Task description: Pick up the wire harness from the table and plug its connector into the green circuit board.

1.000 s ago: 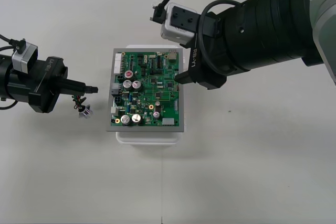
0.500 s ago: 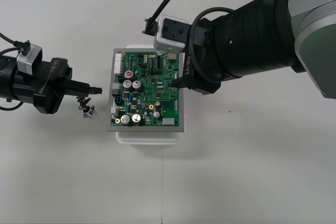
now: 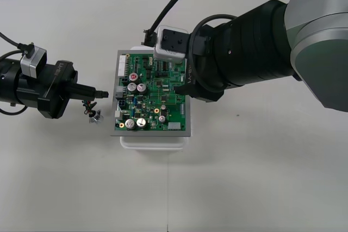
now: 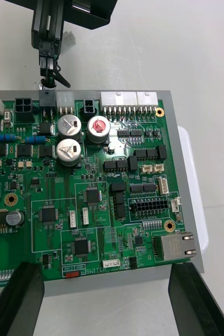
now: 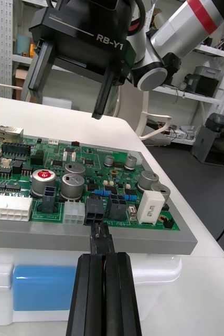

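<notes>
The left gripper (image 3: 100, 94), fingers pinched narrow on the black plug (image 5: 98, 239) of the wire harness (image 3: 92, 110), has edged right until the plug reaches the left edge of the green circuit board (image 3: 155, 93), while the right gripper (image 4: 104, 270), fingers wide, has slid left above it, so insertion looks imminent.

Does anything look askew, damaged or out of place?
Nothing stands out. The left gripper holds the harness plug in line with a connector on the green board; its wires and socket hang loose. The right gripper hovers open above.
</notes>
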